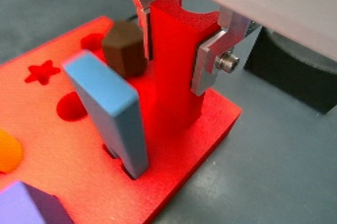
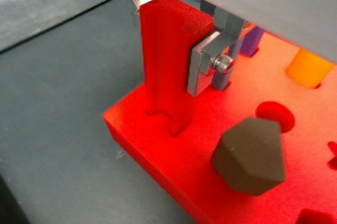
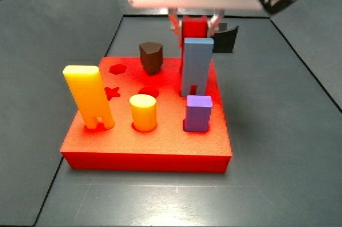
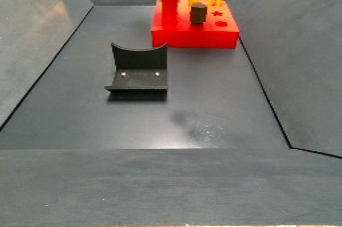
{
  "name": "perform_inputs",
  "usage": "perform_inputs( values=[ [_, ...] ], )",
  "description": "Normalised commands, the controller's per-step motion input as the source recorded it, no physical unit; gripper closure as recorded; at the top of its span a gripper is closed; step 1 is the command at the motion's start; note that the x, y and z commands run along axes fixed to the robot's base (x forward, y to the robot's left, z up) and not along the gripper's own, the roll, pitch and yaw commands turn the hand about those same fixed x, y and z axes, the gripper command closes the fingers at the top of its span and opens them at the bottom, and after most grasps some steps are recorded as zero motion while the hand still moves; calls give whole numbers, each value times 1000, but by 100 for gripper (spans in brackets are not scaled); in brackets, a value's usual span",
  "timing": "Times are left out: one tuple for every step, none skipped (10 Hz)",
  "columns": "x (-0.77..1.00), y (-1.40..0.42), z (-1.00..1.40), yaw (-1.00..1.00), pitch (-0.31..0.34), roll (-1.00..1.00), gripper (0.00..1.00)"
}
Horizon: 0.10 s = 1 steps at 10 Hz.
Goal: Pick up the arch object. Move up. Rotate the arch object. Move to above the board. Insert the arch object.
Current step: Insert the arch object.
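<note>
Two silver fingers [image 1: 211,58] of the gripper [image 2: 178,33] clamp the tall bright red arch object [image 2: 164,65], upright, its foot in a hole near a corner of the thick red-orange board [image 1: 198,154]. Blue-grey pillar [image 1: 109,110] stands beside; brown peg [image 2: 250,155] nearby. Both side views show the dark fixture [image 4: 136,69], well apart.

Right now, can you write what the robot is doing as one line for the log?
step: insert | gripper: over board corner, fingers shut on tall bright red arch object | arch object: upright, lower end in thick red-orange board with shaped holes
</note>
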Motion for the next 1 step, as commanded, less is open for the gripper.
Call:
perform_inputs(
  values=[
    [0, 0, 0, 0, 0, 0, 100]
  ],
)
